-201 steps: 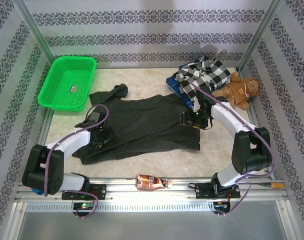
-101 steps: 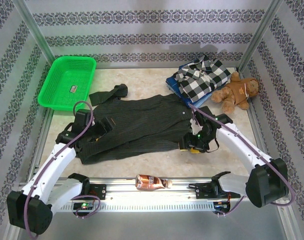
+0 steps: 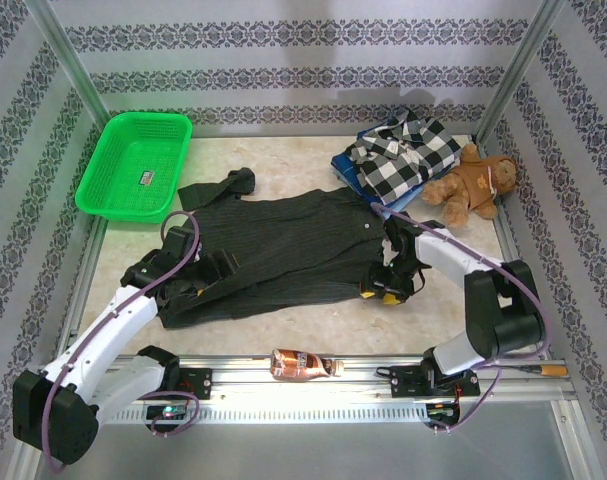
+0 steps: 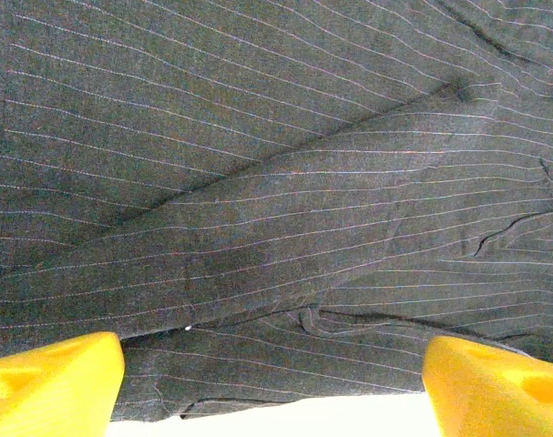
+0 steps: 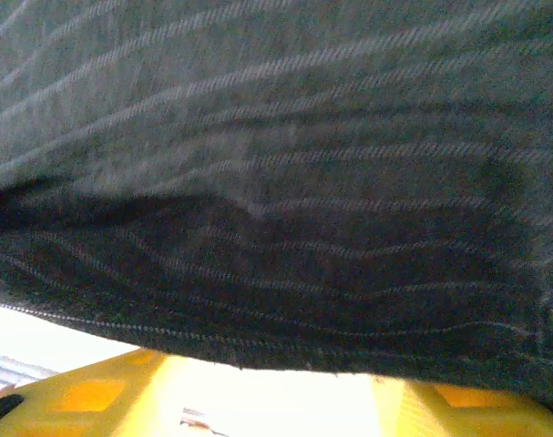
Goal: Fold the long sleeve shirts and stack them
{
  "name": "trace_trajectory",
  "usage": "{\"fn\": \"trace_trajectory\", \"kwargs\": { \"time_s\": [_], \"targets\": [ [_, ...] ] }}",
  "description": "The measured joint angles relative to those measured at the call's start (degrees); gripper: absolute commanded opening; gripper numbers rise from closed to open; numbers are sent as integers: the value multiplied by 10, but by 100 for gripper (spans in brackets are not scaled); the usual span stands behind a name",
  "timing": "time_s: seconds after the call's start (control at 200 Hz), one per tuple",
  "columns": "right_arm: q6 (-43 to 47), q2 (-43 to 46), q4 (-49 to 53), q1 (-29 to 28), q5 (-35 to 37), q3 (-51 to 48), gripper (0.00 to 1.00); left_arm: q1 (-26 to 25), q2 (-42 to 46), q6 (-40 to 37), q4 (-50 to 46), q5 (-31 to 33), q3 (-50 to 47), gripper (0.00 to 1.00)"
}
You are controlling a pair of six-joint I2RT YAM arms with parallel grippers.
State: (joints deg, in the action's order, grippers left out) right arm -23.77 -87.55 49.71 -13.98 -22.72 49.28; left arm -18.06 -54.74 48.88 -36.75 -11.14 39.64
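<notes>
The dark charcoal pinstriped shirt (image 3: 283, 245) lies spread across the middle of the table. My left gripper (image 3: 193, 283) hangs over its left part. In the left wrist view the gripper (image 4: 274, 391) is open, its yellow fingertips (image 4: 48, 387) wide apart above the striped cloth (image 4: 276, 182) near its hem. My right gripper (image 3: 380, 293) is at the shirt's front right corner. In the right wrist view it (image 5: 276, 401) is open, and the shirt's hem (image 5: 285, 300) lies just past the tips with bare table between the fingers. The checked flannel shirt (image 3: 408, 155) lies on a blue garment (image 3: 349, 172) at the back right.
A brown teddy bear (image 3: 478, 185) sits beside the checked shirt at the right wall. A green basket (image 3: 135, 165) stands at the back left. A small bottle (image 3: 301, 365) lies on the front rail between the arm bases.
My right gripper has come forward from near the collar to the shirt's front right corner, and its jaws have narrowed. My left arm has shifted over the shirt's left side.
</notes>
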Motion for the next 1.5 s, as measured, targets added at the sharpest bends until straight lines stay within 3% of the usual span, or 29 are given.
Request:
{"fn": "trace_trajectory", "kwargs": {
  "time_s": [0.28, 0.655, 1.104, 1.499],
  "targets": [
    [27, -58, -10, 17, 8, 71, 63, -7, -21, -23, 0, 4, 10, 88],
    [43, -8, 22, 17, -7, 148, 70, -106, -258, -187, -48, 20, 189, 85],
    [43, -17, 9, 17, -24, 127, 71, -128, -287, -273, -93, 70, 143, 84],
    [43, -65, -17, 17, -36, 127, 71, -131, -344, -295, -83, 122, 140, 73]
  ]
}}
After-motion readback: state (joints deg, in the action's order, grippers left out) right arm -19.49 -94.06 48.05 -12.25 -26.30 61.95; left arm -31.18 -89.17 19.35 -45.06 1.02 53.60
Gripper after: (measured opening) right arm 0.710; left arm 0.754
